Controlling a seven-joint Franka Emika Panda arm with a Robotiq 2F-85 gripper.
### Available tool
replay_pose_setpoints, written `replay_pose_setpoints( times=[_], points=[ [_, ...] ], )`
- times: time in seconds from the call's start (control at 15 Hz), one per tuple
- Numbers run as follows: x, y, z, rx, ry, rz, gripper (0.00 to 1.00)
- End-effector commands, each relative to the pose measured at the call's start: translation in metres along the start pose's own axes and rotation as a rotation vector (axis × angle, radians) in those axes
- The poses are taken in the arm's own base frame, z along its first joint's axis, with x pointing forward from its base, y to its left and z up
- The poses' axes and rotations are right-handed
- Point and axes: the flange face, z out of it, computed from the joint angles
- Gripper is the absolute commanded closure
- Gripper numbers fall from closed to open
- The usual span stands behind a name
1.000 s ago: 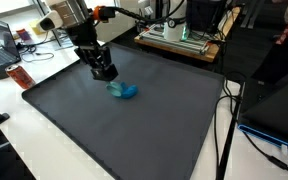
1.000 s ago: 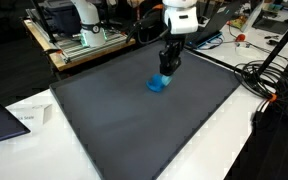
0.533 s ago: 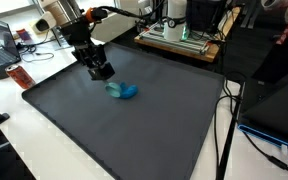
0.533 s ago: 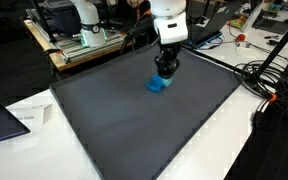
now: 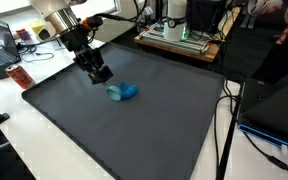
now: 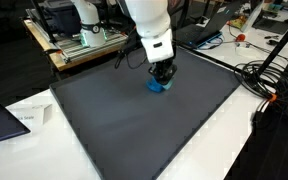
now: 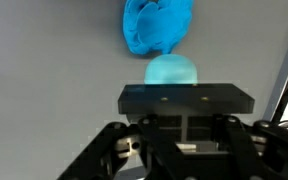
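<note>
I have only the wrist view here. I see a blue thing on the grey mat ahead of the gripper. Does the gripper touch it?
Observer: No. In an exterior view the gripper is apart from the blue thing, with a strip of bare mat between them.
Operator: What lies beyond the mat on the gripper's side?
Observer: A red thing lies on the white table, just off the mat's corner.
Operator: And on the opposite side?
Observer: Black cables lie beside the mat's edge there.
</note>
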Motion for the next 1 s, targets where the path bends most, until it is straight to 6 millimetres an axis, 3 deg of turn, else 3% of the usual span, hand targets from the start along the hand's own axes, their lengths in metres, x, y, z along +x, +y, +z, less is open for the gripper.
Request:
replay_pose_setpoints(
  times=[0.0,0.47,0.93],
  points=[
    [-0.006,0.026,0.000,0.101,0.038,0.002,0.78],
    [-0.022,0.073,0.010,0.229,0.082,0.017,0.78],
    [-0.030,0.099,0.027,0.341,0.120,0.044,0.78]
  ],
)
